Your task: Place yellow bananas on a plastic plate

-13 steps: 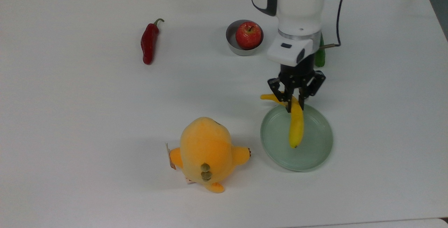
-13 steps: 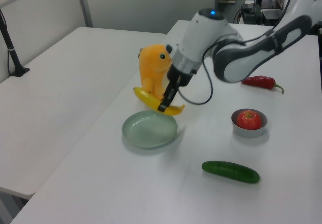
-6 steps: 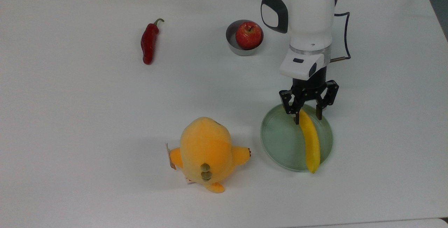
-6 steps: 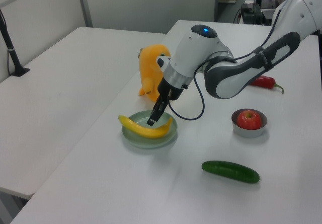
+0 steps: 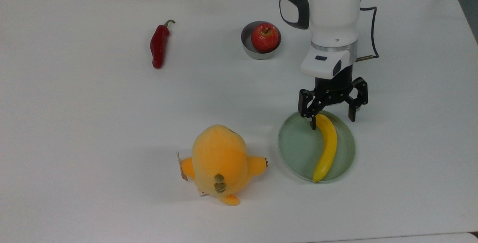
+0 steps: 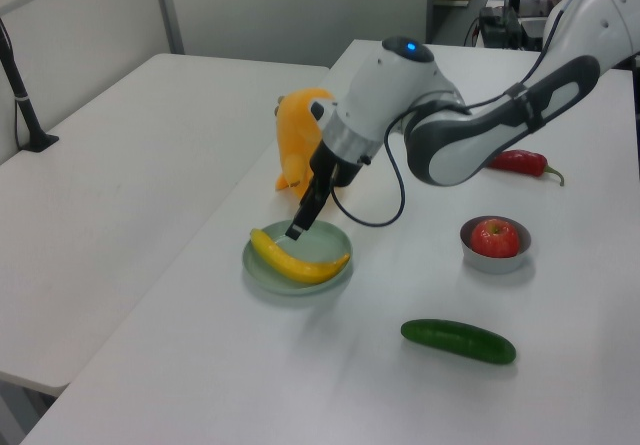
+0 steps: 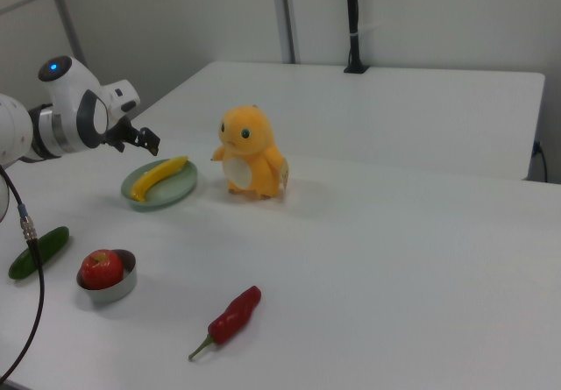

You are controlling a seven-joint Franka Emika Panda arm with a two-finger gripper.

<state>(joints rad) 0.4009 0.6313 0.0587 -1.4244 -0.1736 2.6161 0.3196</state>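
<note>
Yellow bananas [image 5: 327,146]: one, lying free across the plastic plate [image 5: 295,149], tip overhanging its rim; judged delivered.
Gripper [image 5: 331,118]: above the plate's far rim, fingers spread wide, holding nothing; one fingertip just beside the stem end, contact unclear.
Plush toy [image 5: 220,161]: beside plate.

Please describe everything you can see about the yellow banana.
The yellow banana is slim, curved, bright yellow and smooth-skinned, with no dark spots visible. It lies flat in the pale green plastic plate, reaching almost from rim to rim; its lower tip in the top view rests at the plate's edge. The open gripper hangs just above its other end, with its fingers apart from the banana.
</note>
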